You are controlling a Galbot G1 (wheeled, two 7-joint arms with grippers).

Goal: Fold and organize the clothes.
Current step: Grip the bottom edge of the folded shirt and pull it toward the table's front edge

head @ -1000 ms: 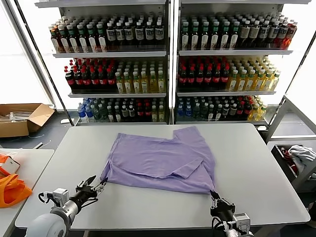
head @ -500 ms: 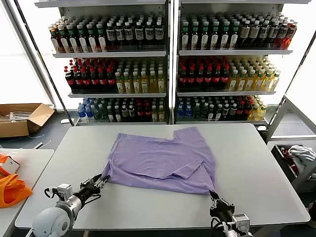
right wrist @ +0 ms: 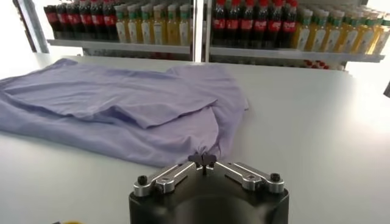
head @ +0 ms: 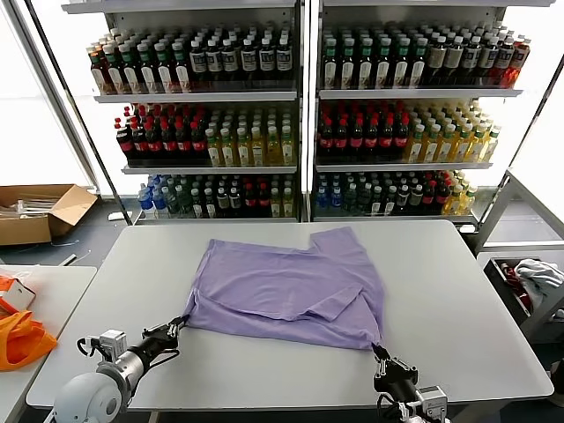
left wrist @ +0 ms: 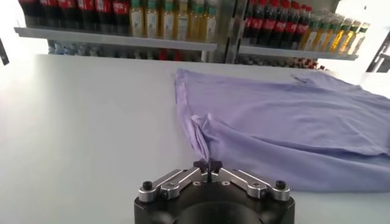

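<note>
While I look down from the head camera, I see the T-shirt (head: 291, 293) spread on the white table (head: 458, 300), already partly folded: one side with its sleeve is turned in over the middle, so the shape is lopsided, not a neat packet. My left gripper (head: 174, 330) sits at the near edge of the table with the shirt's near left corner right at its tips, and my right gripper (head: 381, 354) sits at the near right corner in the same way; the cloth stretches away from both tools toward the drink shelves (head: 300, 115). From the left wrist camera, the left gripper (left wrist: 207, 165) has its fingers pinched together on a thin gathered ridge of the T-shirt (left wrist: 292, 134), and the fabric runs straight ahead from the tips. From the right wrist camera, the right gripper (right wrist: 203, 159) is likewise closed tight on a small bunched tip of the T-shirt (right wrist: 122, 103), with the turned-in sleeve flap lying just ahead of it. I judge the task to be around its middle: both near corners are gripped, the hem has yet to be carried over, and the final tidy fold and placing remain.
</note>
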